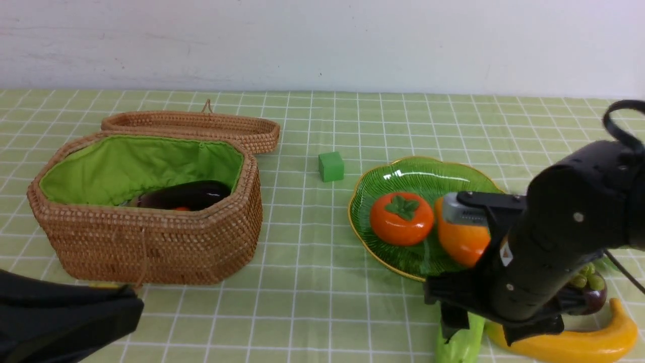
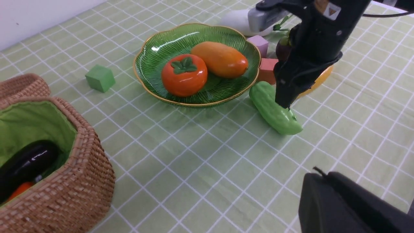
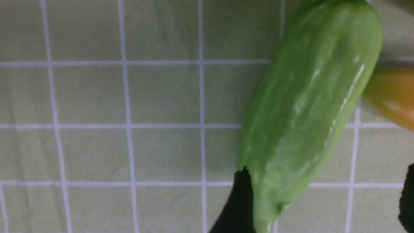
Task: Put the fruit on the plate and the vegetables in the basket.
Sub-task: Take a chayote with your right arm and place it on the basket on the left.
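The green plate (image 1: 403,174) holds the orange persimmon (image 1: 401,218) and the mango (image 1: 461,244). The light green gourd (image 3: 307,110) lies on the cloth in front of the plate, and it also shows in the left wrist view (image 2: 275,110). My right gripper (image 3: 323,200) is open low over the gourd's stem end, with one finger beside that end. The banana (image 1: 584,343) and the mangosteen (image 1: 589,292) lie at the front right, partly hidden by the right arm. The basket (image 1: 151,242) holds the eggplant (image 1: 184,195) and a bit of carrot (image 2: 19,191). My left gripper (image 2: 320,181) is shut and empty.
The basket's lid (image 1: 191,126) lies open behind it. A green cube (image 1: 331,166) sits between basket and plate. Two pink cubes (image 2: 266,69) and the white radish (image 2: 234,21) lie beyond the plate in the left wrist view.
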`<state>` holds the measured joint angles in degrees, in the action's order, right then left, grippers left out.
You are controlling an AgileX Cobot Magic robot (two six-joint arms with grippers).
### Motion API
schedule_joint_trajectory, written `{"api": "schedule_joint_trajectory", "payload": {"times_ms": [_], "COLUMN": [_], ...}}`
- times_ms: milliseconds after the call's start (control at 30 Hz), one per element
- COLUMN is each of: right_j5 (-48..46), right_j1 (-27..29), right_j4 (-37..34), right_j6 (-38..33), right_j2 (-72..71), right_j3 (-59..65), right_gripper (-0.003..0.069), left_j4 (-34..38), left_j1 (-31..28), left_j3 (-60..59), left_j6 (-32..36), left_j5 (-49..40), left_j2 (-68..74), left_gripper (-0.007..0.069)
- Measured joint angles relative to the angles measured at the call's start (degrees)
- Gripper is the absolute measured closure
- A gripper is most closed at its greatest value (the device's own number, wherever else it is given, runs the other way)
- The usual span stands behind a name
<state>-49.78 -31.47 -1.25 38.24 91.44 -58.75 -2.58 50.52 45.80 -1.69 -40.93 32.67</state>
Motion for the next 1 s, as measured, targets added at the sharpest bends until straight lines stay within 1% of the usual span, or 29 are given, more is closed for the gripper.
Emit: {"api": "schedule_joint_trajectory", "payload": {"times_ms": [100, 233, 267, 433, 567, 1000], "right_j5": [1.18, 3.08, 3.86, 5.36, 5.37, 5.05], "right_j1": [0.50, 0.62, 0.62, 0.62, 0.67, 0.65], "right_j4": [0.00, -0.06, -0.06, -0.46, -1.21, -1.74], "right_j6": [1.53, 2.41, 2.53, 2.59, 2.64, 2.59], "right_j2": [2.38, 5.72, 6.79, 9.14, 9.59, 9.70], "right_j3": [-0.12, -0.30, -0.30, -0.34, -0.46, -0.63], "right_gripper": [0.0012, 0.0031, 0.0060, 0.0148, 0.0188, 0.0193], "left_j4": [0.00, 0.06, 0.06, 0.06, 0.06, 0.06], "left_j1": [0.00, 0.00, 0.00, 0.00, 0.00, 0.00], "left_j3": [0.00, 0.00, 0.00, 0.00, 0.00, 0.00], "left_j6": [0.30, 0.47, 0.48, 0.48, 0.48, 0.53], "left_j5": [-0.06, -0.19, -0.19, -0.19, -0.19, -1.37], "left_j2": [0.00, 0.00, 0.00, 0.00, 0.00, 0.00], "left_gripper": [0.0638, 0.0638, 0.0638, 0.0638, 0.0638, 0.0638]}}
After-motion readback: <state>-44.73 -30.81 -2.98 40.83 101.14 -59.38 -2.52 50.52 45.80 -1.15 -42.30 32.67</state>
